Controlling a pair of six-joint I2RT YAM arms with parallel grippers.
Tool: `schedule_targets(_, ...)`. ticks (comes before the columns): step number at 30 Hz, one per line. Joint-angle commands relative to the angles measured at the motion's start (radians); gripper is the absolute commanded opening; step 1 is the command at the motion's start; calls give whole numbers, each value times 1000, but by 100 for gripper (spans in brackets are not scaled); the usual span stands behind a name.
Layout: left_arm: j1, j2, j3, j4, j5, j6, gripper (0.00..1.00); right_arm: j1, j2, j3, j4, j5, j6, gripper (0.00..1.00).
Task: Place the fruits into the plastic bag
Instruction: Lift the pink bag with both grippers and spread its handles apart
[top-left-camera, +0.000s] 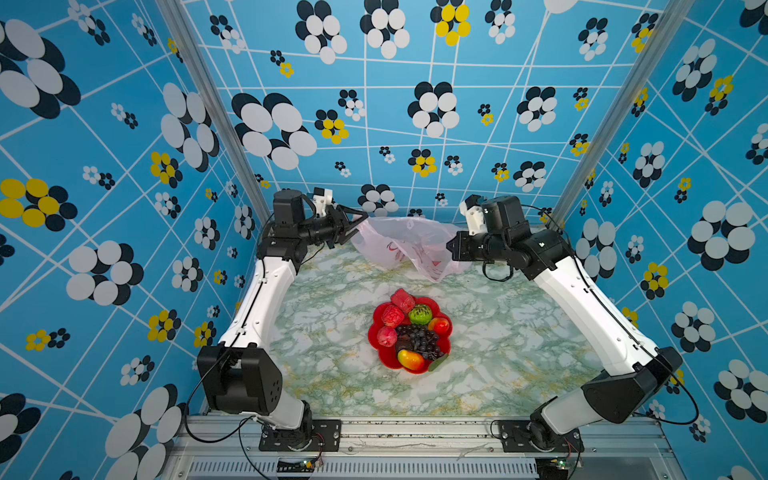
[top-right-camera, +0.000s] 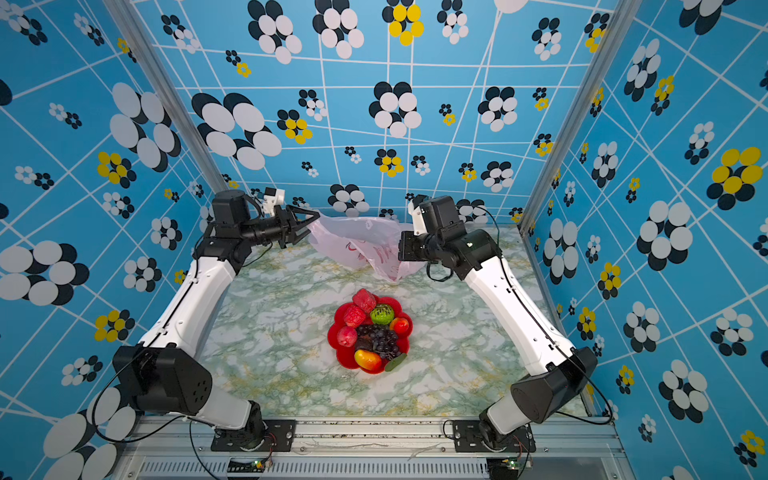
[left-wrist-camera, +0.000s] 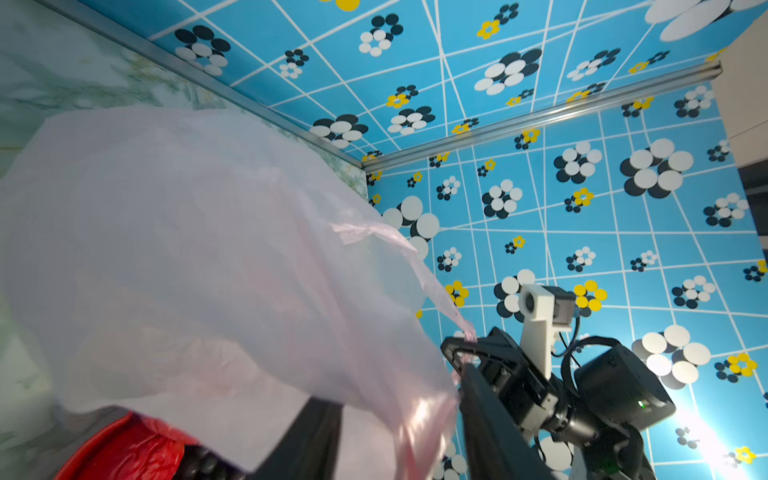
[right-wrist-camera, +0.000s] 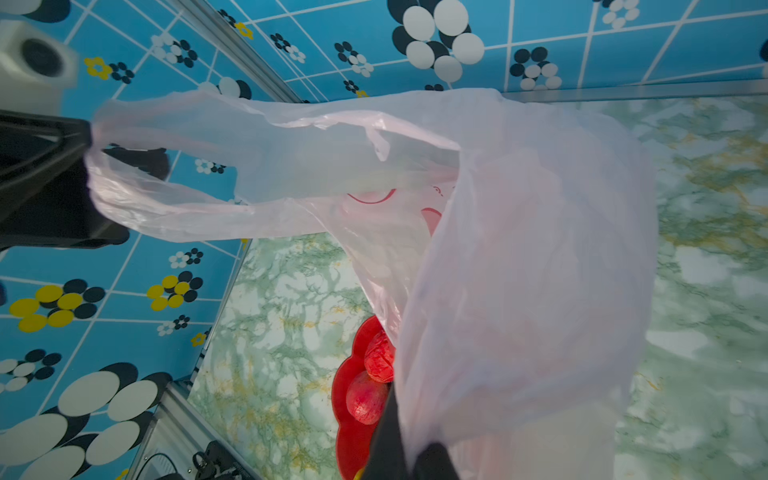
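One big table (top-left-camera: 324, 332) with green and white swirls fills the floor in both top views. At the back of it hangs the plastic bag (top-left-camera: 399, 245). It is thin, pale pink and crinkly, with red marks too crumpled to read. It is pulled long from side to side, one handle going to each gripper, and its loose body sags toward the table. I cannot tell which way its mouth faces. In both wrist views the bag is close and blurry and hides much behind it.

Next is the red flower-shaped plate (top-left-camera: 376, 318) in the middle of the table, well apart from the bag.

The left gripper (top-left-camera: 355, 229) has its jaws spread, and a bag handle touches its top finger. The right gripper (left-wrist-camera: 459, 357) is pinched tight on the other handle. In the top views its tips show in front of the bag.

Smallest are the fruits (top-left-camera: 419, 338), all on the plate. They are red apples, a bumpy green one, yellow-orange ones, and dark grapes half covering a brown one.
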Motion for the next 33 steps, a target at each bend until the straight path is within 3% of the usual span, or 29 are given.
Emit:
schedule_targets(1, -4, 4, -114, 304, 18, -189, 63, 41, 14, 10, -10, -25, 12, 0)
schedule_targets(6, -8, 1, -188, 363, -13, -214, 65, 62, 13, -9, -2, -24, 22, 0)
schedule_targets(8, -8, -9, -196, 353, -19, -197, 59, 61, 9, -16, -3, -18, 23, 0)
schedule_targets(10, -6, -25, -191, 307, -29, -156, 45, 62, 6, -18, -13, 3, 22, 0)
schedule_targets(11, -4, -35, -183, 269, -37, -126, 24, 62, 5, -17, -23, 17, 19, 0)
schedule_targets(13, 0, -58, -167, 183, -53, -60, 0, 62, 6, -13, -41, 57, 13, 0)
schedule_targets(19, 1, -58, -14, -117, -121, 151, 0, 27, 71, 30, 28, 159, -37, 0)
schedule_targets(24, -59, 28, 294, -123, -169, 150, 0, 11, 241, 485, 106, 244, -183, 0)
schedule_targets(28, -157, 97, 687, -209, -216, 297, 0, 48, 339, 932, 181, 220, -277, 0)
schedule_targets(30, -198, 123, 857, -239, -232, 375, 0, 89, 341, 1034, 251, 184, -344, 0)
schedule_targets(33, -241, 106, 975, -197, -231, 436, 0, 161, 258, 998, 363, 130, -423, 0)
